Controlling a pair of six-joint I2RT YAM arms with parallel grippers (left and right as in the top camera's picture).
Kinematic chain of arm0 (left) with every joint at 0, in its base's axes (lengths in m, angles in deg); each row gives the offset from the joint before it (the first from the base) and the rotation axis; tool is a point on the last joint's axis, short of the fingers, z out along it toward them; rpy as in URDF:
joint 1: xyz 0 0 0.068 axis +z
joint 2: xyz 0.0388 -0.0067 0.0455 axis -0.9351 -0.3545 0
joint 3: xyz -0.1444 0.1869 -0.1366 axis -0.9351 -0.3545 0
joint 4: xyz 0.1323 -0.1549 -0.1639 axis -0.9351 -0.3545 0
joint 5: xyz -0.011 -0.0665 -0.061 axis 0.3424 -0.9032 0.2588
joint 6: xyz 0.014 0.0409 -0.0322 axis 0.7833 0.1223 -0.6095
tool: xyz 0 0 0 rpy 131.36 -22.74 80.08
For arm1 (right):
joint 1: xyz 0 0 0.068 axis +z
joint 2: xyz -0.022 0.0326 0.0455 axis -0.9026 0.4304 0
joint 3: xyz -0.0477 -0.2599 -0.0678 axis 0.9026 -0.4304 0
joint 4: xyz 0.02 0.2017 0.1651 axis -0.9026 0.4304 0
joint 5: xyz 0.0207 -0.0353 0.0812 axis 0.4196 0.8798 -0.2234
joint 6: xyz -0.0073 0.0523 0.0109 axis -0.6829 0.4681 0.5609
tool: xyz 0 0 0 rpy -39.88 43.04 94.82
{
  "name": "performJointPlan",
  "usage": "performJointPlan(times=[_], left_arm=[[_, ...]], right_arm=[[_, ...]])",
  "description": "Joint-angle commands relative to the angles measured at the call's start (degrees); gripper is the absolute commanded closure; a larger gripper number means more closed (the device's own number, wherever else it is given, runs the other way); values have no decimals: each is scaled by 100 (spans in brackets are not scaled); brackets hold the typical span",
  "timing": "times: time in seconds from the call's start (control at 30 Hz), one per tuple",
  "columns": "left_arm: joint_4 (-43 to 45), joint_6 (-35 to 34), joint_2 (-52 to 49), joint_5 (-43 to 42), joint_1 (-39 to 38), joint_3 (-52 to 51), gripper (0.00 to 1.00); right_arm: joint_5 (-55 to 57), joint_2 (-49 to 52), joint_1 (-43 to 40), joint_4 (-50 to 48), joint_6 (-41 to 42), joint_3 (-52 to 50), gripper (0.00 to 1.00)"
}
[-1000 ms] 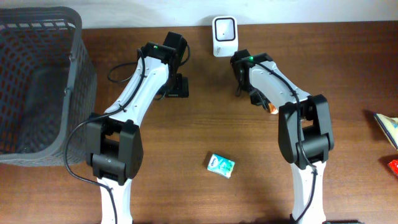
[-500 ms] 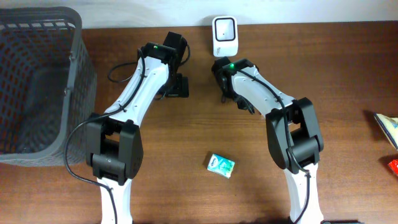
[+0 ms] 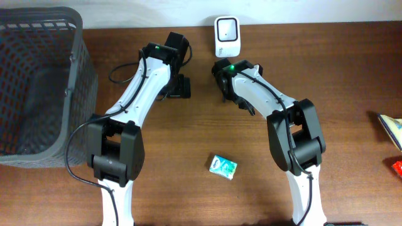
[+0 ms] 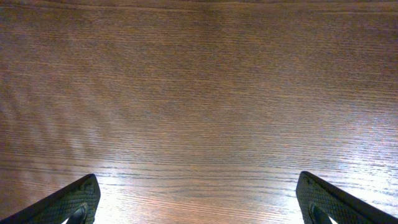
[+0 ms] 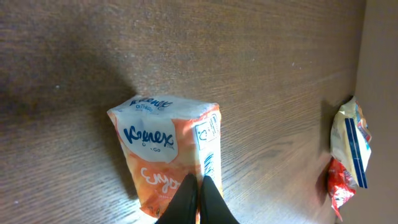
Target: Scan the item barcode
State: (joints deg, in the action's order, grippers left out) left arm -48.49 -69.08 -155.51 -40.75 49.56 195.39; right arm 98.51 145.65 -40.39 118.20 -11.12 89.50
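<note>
While the right jaws are pressed together on the bottom edge of the tissue pack, the pack hangs over the brown worktop and throws a dark shadow on the wood. The pack is soft and plump. It is white at the top with a blue Kleenex name, and orange lower down with white letters. On its narrow side there is a small blue box with thin lines, which may be the barcode, but the print is too small to be sure. From above, the pack is hidden under the right arm, whose far end is close to the white scanner at the back of the worktop. The left arm is bent beside it, and the left jaws are spread wide over bare wood, holding nothing. A dark mesh basket stands at the left side. A small green and white packet lies alone near the front, between the two arms. Two snack bags, one yellow and blue and one red, lie at the right edge, well apart from the pack
</note>
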Motion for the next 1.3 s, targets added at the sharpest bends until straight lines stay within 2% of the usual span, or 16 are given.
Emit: performJointPlan(times=[0.0, 0.23, 0.53, 0.63, 0.73, 0.83, 0.97, 1.03, 1.1, 1.17, 1.27], left_arm=[[11, -15, -101, 63, 37, -39, 1], [11, -15, -101, 63, 37, -39, 1], [17, -15, -101, 63, 37, -39, 1], [39, -15, -101, 63, 37, -39, 1], [57, -15, -101, 63, 37, -39, 1], [52, -15, -101, 66, 37, -39, 1], [48, -13, -101, 63, 37, -39, 1], [33, -13, -101, 63, 37, -39, 1], [11, -13, -101, 59, 37, -39, 1], [9, -13, -101, -76, 35, -39, 1], [13, -13, -101, -343, 35, -39, 1]], right_arm=[[-20, 87, 68, -52, 195, -103, 96], [-470, 87, 68, -116, 330, -105, 96], [-1025, 83, 68, 59, 326, -48, 86], [-1095, 83, 61, 328, 328, 251, 79], [-1316, 68, 57, 721, 328, 896, 77], [-1563, 68, 50, 1185, 326, 1860, 41], [-2028, 68, -179, 1779, 328, 3001, 29], [-2380, 68, -413, 2076, 326, 3482, 14], [-2791, 68, -846, 2496, 321, 4089, 3], [-2857, 68, -1362, 2914, 251, 4581, 1], [-3215, 17, -1847, 2911, -509, 4642, 2]])
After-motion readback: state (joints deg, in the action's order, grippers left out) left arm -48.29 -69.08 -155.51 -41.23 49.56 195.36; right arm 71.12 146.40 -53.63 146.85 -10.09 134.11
